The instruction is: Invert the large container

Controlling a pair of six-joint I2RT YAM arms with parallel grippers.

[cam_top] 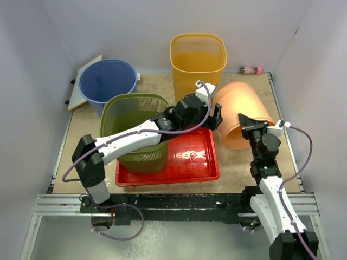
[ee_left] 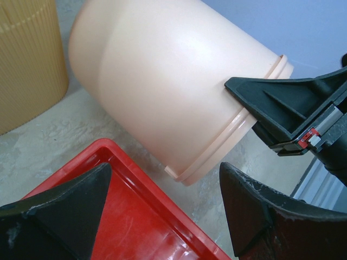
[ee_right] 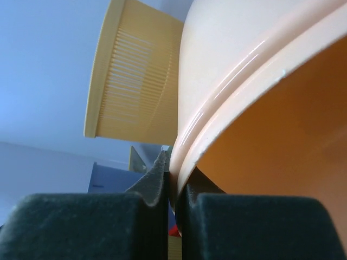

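The large container is a peach-orange bucket [cam_top: 242, 105] lying tilted on its side at the right of the table, its mouth facing the near right. My right gripper [cam_top: 247, 128] is shut on the bucket's rim. In the right wrist view the rim [ee_right: 217, 135] sits pinched between the two pads of that gripper [ee_right: 174, 174]. My left gripper [cam_top: 217, 116] is open and empty, just left of the bucket and over the corner of the red tray. In the left wrist view the bucket [ee_left: 162, 86] lies ahead of the left gripper's [ee_left: 165, 181] spread fingers, not touching them.
A red tray [cam_top: 209, 172] lies in the middle, with a green slatted basket [cam_top: 135, 108] standing on its left part. A yellow basket [cam_top: 198, 54] stands behind, a blue bucket [cam_top: 107, 81] at the back left, and a small bottle [cam_top: 251, 70] at the back right wall.
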